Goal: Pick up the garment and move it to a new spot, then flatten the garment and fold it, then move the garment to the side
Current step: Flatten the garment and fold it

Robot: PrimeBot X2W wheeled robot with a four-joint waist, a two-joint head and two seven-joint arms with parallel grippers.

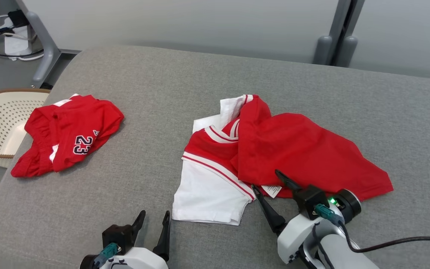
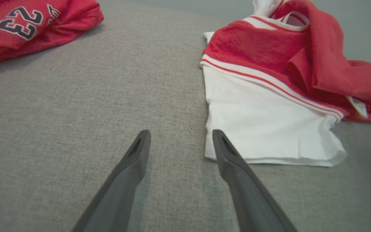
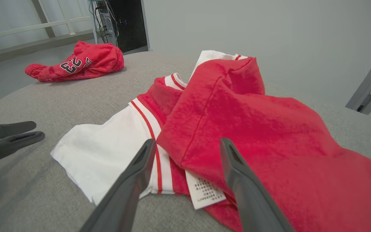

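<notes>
The garment [image 1: 293,149] lies bunched at one o'clock — flattening time, I think. My left gripper [image 1: 155,213] and right gripper [image 1: 266,179] (both spread, empty) must grab its edges.

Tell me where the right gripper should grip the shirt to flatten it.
Probably the near edge of the red flap, by the care label, approached from the robot's side: that flap lies doubled over the shirt, its loose edge facing the open right gripper.
</notes>
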